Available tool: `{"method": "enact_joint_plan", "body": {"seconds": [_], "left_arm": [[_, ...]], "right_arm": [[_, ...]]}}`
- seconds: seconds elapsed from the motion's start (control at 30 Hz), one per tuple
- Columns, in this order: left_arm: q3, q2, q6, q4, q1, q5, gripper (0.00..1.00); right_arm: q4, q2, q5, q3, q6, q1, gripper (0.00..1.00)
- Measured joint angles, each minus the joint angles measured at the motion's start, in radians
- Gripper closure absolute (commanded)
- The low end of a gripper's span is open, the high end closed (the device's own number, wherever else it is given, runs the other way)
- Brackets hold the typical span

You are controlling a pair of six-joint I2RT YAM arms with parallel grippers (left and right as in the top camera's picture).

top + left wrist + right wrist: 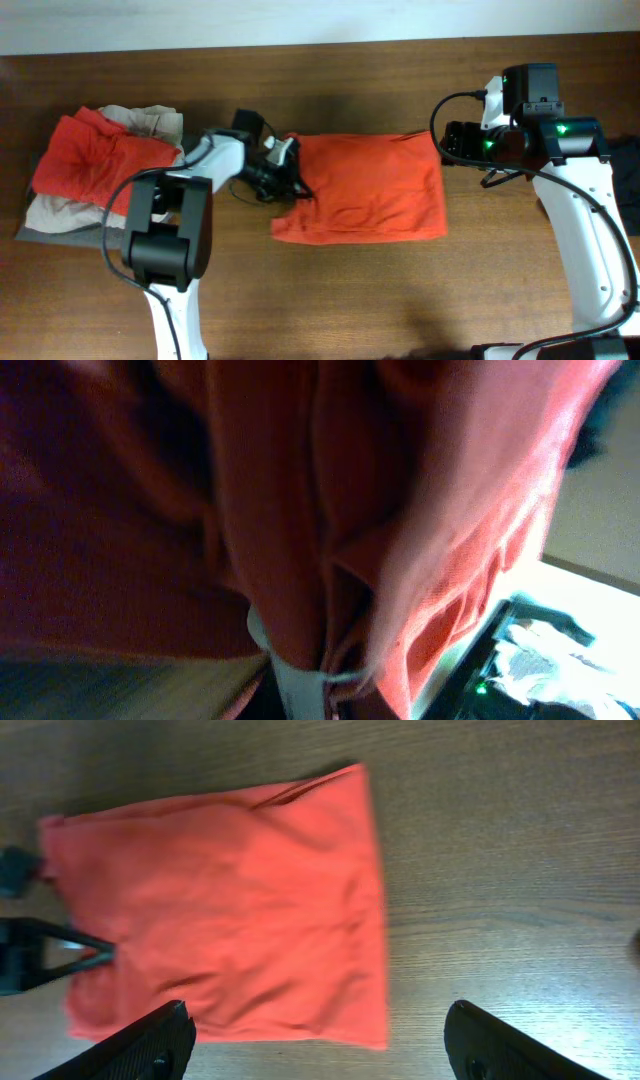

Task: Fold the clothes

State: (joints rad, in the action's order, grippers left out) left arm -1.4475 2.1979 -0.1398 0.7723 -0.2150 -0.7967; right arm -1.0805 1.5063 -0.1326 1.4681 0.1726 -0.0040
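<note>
Orange-red cloth fills nearly all of my left wrist view, hanging in soft creases that gather at the bottom of the frame, right against my left claw (287, 180). That claw is pressed together, pinching the left edge of the soft orange-red T-shirt (365, 190). From my right wrist I can see its black tips meeting at that hem. From overhead the shirt lies folded into a rough, wrinkled rectangle on the middle of the dark brown wooden table (400, 300), its long sides running left to right. My right claw (455, 140) sits just beside the shirt's far right corner. Its two black fingers (150, 1040) are spread wide with nothing gripped, hovering over the shirt's right edge and bare wood. At the table's left end, apart from the folded shirt, lies a loose pile of clothes (100, 165): a crumpled red garment (80, 150) on top, a beige garment (150, 120) behind and under it, all on a flat grey sheet (40, 230)
</note>
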Motion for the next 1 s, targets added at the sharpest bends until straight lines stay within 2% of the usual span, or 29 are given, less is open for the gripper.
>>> {"method": "enact_joint_plan", "body": {"seconds": [0.17,0.37,0.7,1.0], "left_arm": [[-0.193,-0.054,0.017,0.247,0.034,0.265,0.99],[-0.390,-0.063,0.026,0.392,-0.042,0.490,0.99],[-0.428,-0.064,0.026,0.402,-0.305,0.731,1.00],[-0.428,-0.064,0.016,0.368,-0.439,0.895,0.99]], "right_arm": [[-0.003,0.000,0.013,0.000,-0.001,0.000,0.15],[-0.006,0.000,0.018,0.000,0.003,0.000,0.15],[-0.017,0.000,0.040,0.000,0.031,0.000,0.15],[-0.039,0.000,0.064,0.000,0.083,-0.012,0.14]]}}
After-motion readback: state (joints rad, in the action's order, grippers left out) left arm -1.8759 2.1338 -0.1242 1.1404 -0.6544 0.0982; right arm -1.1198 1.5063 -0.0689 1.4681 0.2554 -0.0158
